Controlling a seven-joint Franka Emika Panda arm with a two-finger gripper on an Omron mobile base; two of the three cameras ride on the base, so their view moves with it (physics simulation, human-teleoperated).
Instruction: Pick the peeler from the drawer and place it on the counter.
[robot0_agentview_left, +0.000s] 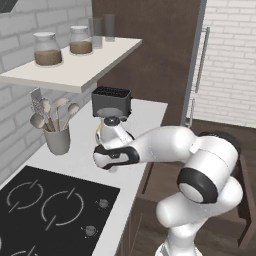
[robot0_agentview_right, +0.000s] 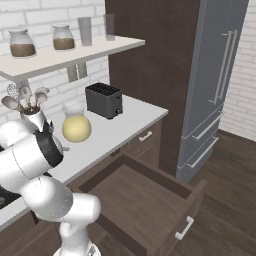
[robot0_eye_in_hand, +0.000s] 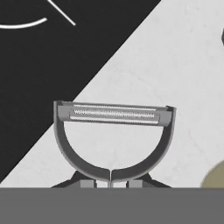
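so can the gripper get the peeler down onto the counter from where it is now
Probably yes. The gripper is shut on the peeler, and the hand view looks onto bare counter beside the black cooktop. A yellowish thing sits off to one edge, seemingly clear of it.

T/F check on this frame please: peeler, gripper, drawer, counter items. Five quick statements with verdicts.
1. The gripper is shut on the peeler. True.
2. The peeler hangs over the drawer. False: the hand view shows it over the counter, by the edge of the cooktop.
3. The drawer is pulled open. True.
4. The toaster stands on the shelf. False: it stands on the counter, below the shelf.
5. Two jars sit on the shelf. True.
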